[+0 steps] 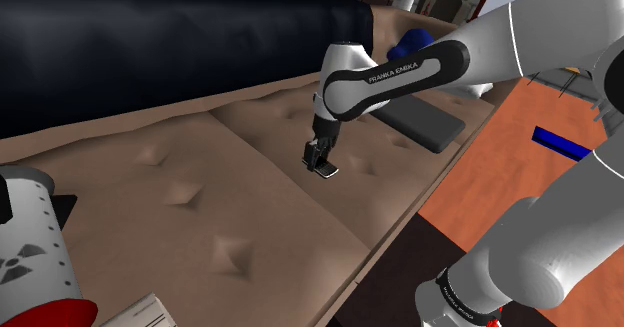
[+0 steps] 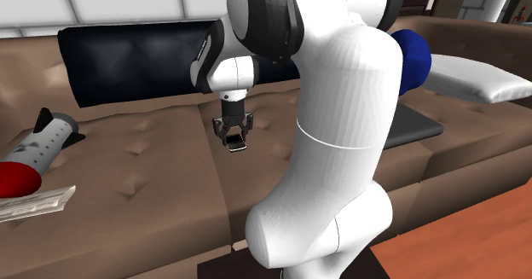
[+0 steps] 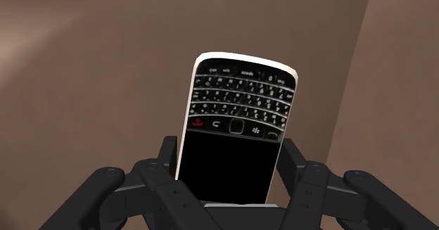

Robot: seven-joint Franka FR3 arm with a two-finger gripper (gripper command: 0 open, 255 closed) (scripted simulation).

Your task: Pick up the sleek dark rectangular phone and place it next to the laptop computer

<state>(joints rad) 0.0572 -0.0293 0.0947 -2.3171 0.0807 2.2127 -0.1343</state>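
1. Wrist view: my gripper (image 3: 228, 162) pinches the phone (image 3: 236, 116) by its long edges, keypad end jutting out.
2. I judge the pick done: the phone hangs over the sofa (image 1: 200, 195) cushion, to the shoulder view's left of the laptop (image 1: 425, 125).
3. Next: carry it to that view's right and set it beside the laptop.

Phone (image 3: 243, 98) in pincer (image 3: 231, 157), over sofa (image 1: 180, 190)

blk phone (image 3: 236, 133) (keypad, white rim) clasped in gripper (image 3: 228, 155); dark laptop (image 1: 425, 125) lies flat, near.
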